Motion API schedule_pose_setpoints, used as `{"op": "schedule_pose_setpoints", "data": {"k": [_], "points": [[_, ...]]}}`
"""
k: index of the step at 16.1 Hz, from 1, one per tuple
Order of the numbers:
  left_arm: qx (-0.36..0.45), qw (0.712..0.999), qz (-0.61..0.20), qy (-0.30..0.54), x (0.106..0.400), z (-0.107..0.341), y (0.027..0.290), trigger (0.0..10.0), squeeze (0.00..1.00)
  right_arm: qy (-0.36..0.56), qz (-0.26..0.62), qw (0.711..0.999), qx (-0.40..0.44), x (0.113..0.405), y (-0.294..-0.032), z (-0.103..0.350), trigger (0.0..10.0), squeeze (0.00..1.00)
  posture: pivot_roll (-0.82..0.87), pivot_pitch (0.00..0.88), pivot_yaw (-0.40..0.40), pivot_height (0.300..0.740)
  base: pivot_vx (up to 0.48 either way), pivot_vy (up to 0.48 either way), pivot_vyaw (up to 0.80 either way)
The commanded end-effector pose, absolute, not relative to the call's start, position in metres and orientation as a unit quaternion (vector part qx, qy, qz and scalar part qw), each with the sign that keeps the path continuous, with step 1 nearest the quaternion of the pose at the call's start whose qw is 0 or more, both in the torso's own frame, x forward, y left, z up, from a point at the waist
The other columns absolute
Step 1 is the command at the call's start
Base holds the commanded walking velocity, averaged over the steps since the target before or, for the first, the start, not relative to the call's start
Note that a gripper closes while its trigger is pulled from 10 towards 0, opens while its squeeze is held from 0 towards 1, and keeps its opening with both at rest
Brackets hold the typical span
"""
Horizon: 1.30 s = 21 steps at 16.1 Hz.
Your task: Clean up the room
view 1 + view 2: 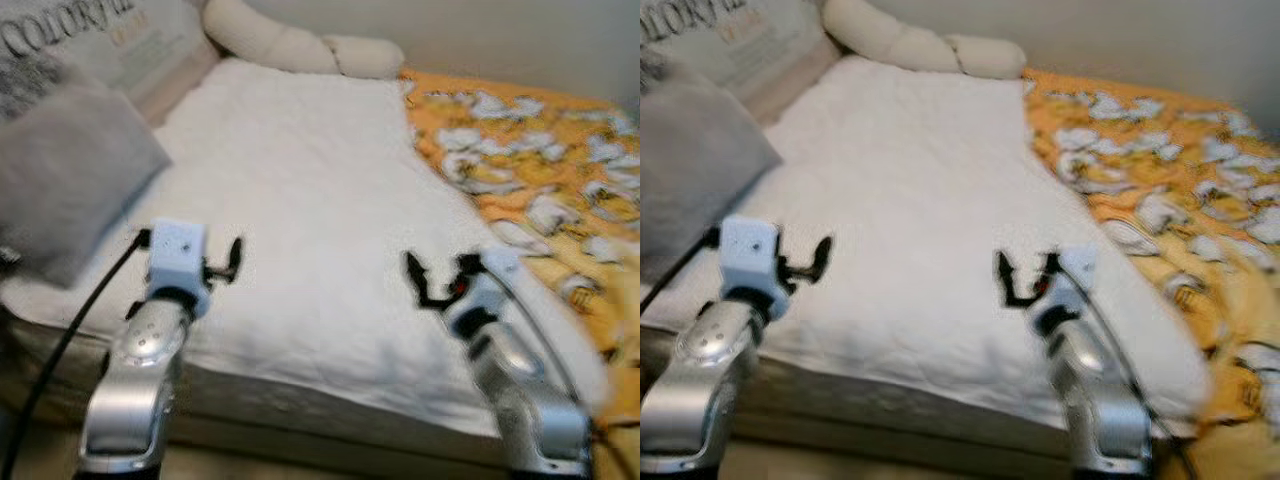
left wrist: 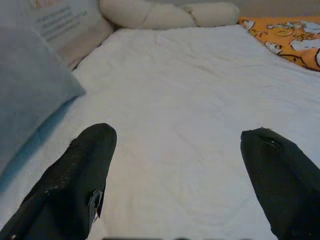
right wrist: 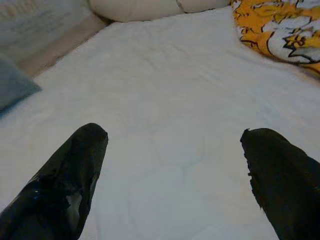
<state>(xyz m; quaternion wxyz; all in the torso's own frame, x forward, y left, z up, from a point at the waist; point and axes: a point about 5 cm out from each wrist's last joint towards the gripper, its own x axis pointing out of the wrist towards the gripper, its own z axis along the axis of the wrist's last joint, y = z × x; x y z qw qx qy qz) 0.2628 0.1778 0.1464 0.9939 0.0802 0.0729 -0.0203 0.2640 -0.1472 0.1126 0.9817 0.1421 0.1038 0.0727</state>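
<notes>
We look down on a bed whose white quilt lies spread flat across the mattress, reaching from the near edge up to the head end. Along its right side lies an orange blanket with a white pattern, rumpled and touching the quilt's edge. At the head end a cream, sausage-shaped cushion rests against the wall, and at our far left a pale pillow with printed lettering leans beside a grey pillow that sits on the quilt's left edge.

Our left gripper hovers over the near left part of the quilt, just beside the grey pillow, with its fingers spread wide and nothing between them. Our right gripper hangs over the near right part of the quilt, close to the orange blanket, its fingers likewise parted and empty. A black cable runs down along our left arm.
</notes>
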Motion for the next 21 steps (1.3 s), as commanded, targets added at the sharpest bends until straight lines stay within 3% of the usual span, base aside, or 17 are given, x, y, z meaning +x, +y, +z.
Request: {"op": "schedule_pose_setpoints", "data": {"k": [1, 5, 11, 21], "points": [[0.077, 0.994, -0.03, 0.073, 0.265, 0.147, 0.172, 10.0, 1.0, 0.101, 0.051, 0.984, 0.138, 0.267, -0.16, 0.115, 10.0, 1.0, -0.06, 0.0, -0.055, 0.74, 0.0, -0.48, 0.0], [0.065, 0.995, -0.018, 0.079, 0.264, 0.142, 0.176, 10.0, 1.0, 0.09, 0.053, 0.984, 0.147, 0.271, -0.164, 0.121, 10.0, 1.0, -0.09, 0.0, -0.046, 0.74, 0.0, -0.48, 0.11], [0.072, 0.994, -0.019, 0.081, 0.268, 0.142, 0.177, 10.0, 1.0, 0.094, 0.066, 0.984, 0.139, 0.274, -0.158, 0.12, 10.0, 1.0, -0.1, 0.0, -0.022, 0.74, 0.0, -0.48, 0.67], [0.08, 0.993, -0.029, 0.085, 0.269, 0.14, 0.177, 10.0, 1.0, 0.127, 0.085, 0.98, 0.124, 0.272, -0.152, 0.109, 10.0, 1.0, -0.1, 0.0, -0.019, 0.74, 0.0, -0.48, 0.0]]}}
